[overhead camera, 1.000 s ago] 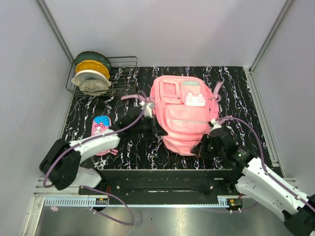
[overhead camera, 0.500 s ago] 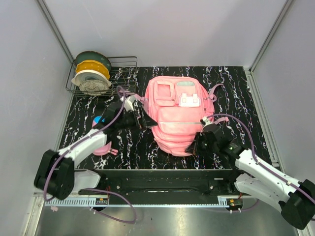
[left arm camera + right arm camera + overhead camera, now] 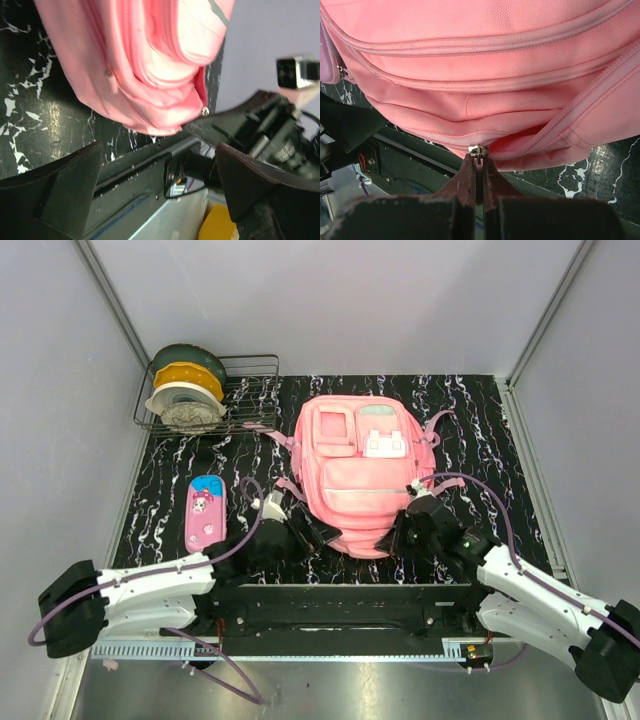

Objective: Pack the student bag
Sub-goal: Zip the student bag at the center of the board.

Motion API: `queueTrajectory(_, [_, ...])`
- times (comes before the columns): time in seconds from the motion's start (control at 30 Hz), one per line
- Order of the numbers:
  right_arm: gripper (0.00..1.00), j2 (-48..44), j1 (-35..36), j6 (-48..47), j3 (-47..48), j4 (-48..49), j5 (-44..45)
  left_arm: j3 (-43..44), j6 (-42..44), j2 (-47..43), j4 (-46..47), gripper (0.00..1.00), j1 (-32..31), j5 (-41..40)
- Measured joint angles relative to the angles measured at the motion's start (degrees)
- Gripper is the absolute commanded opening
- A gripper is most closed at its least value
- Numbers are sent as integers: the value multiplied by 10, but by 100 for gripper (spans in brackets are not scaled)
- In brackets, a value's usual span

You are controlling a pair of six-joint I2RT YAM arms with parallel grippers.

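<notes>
- Position of the bag: the large pink fabric backpack [image 3: 365, 475] lies flat in the middle of the black white-veined surface [image 3: 500, 440]. Its long axis runs from far to near, clasp patch up, and its bottom end points at the arm bases.
- The right claw [image 3: 403, 532] sits at the bag's near right corner with its fingers pressed together on a small metal zip pull [image 3: 477, 149]. The bag spreads away directly beyond the fingertips.
- From that pull the zip track curves off along the bag's lower edge and up its side, so I judge the coming pull must follow the seam rather than lift straight off it.
- The left claw [image 3: 303, 530] is spread wide and holds nothing. It is low at the near left corner, with the bag's rounded bottom edge just beyond its fingers [image 3: 75, 170].
- Both claws are close, but only the right one has contact. The left looks placed to steady the fabric if the bag slides.
- A pink-and-blue pencil case [image 3: 204, 512] lies well apart on the left, nearer the left arm.
</notes>
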Motion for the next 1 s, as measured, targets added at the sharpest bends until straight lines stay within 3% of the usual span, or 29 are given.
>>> queueTrajectory(0.2, [0,8,42,8,0,4,29,17,-59,114,61,98,-9,-58])
queueTrajectory(0.27, [0,11,60,13,0,4,43,28,-64,148,84,89,-9,-64])
queueTrajectory(0.3, [0,12,66,16,0,4,49,33,-64,161,94,71,-9,-65])
queueTrajectory(0.33, [0,12,71,18,0,4,54,38,-65,173,107,65,-9,-65])
queueTrajectory(0.4, [0,11,76,23,0,4,59,42,-66,188,125,31,-9,-66])
queueTrajectory(0.43, [0,10,76,24,0,4,60,40,-61,192,133,1,-9,-66])
queueTrajectory(0.63, [0,3,80,23,0,9,70,-22,-77,179,200,0,-1,-63])
queueTrajectory(0.73, [0,3,85,22,2,20,67,-75,-78,96,204,0,25,-44])
queueTrajectory(1.0, [0,24,104,19,23,129,8,-92,23,-235,-37,0,193,100])
